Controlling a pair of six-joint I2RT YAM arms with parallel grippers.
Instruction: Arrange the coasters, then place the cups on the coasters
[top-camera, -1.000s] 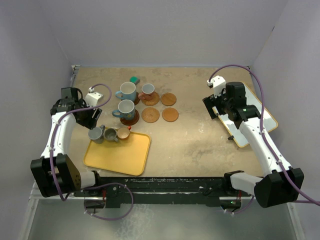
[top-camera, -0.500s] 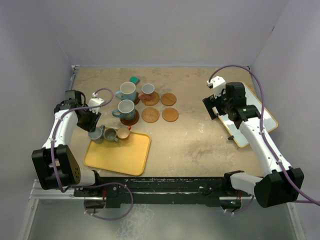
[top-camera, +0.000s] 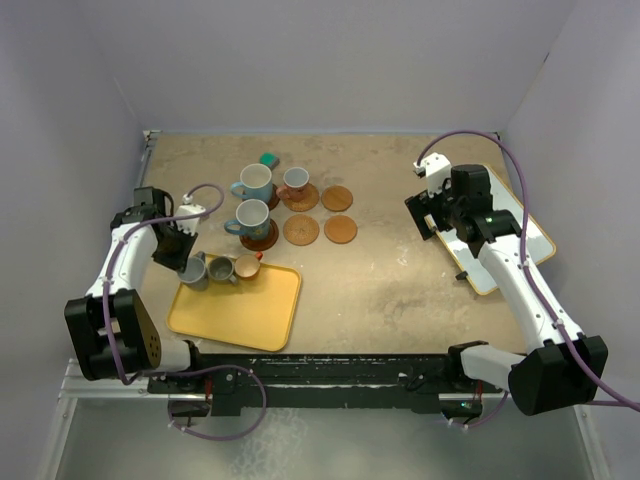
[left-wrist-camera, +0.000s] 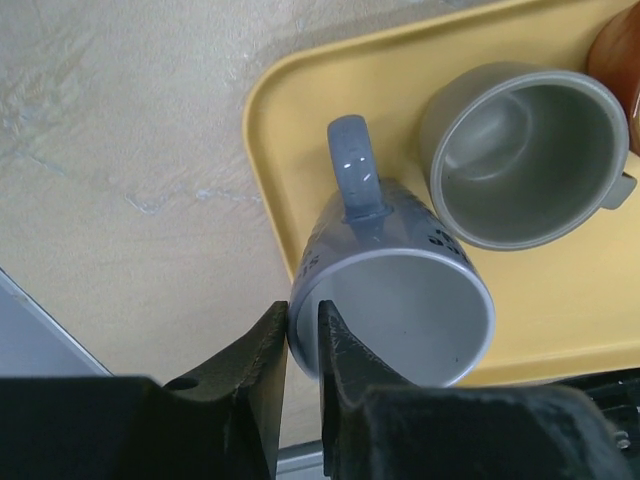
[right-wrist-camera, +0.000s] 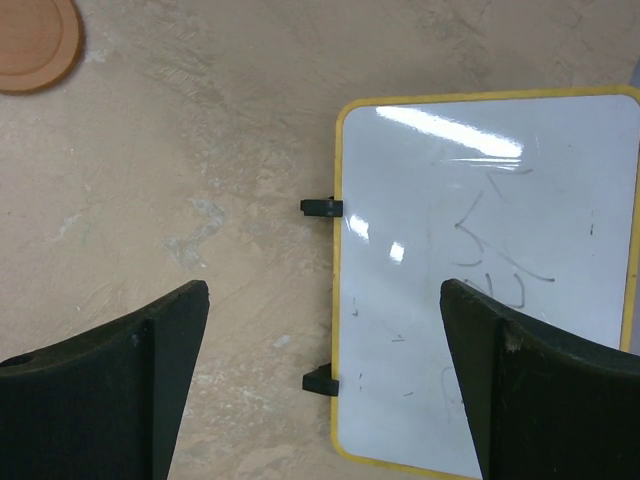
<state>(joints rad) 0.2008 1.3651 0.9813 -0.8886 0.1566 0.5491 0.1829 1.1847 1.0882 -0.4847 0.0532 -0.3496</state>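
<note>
Fingers (left-wrist-camera: 262, 375) on the left gripper (left-wrist-camera: 302, 318) are straddling the wall of the grey mug (left-wrist-camera: 400, 300) right at the rim, one finger inside and one outside, not yet clamped on it; that mug is sitting at the far left corner of the yellow tray (left-wrist-camera: 320, 80), just beside the grey-olive cup (left-wrist-camera: 520, 150), with the orange cup (top-camera: 246, 265) lining up after that; so three cups are waiting on the tray's far edge. Meanwhile the right gripper (right-wrist-camera: 322, 290) is hanging over by the whiteboard (right-wrist-camera: 480, 270) on the right side, fingers spread wide and gripping nothing.

Progress-wise, I'm guessing we're sitting around the halfway mark; the coasters (top-camera: 337, 197) are looking sorted already, six of them lying in two rows of three on the table (top-camera: 400, 290); the two blue mugs (top-camera: 253, 183) are standing on the left pair, and the mug with the reddish handle (top-camera: 295, 180) is sitting on the far middle one; that's leaving three coasters bare, namely the far right one plus the near middle and near right.

So what's remaining, as far as I can tell: three tray cups going onto three bare coasters, and the grey mug is looking like the one getting picked up for the next trip.
</note>
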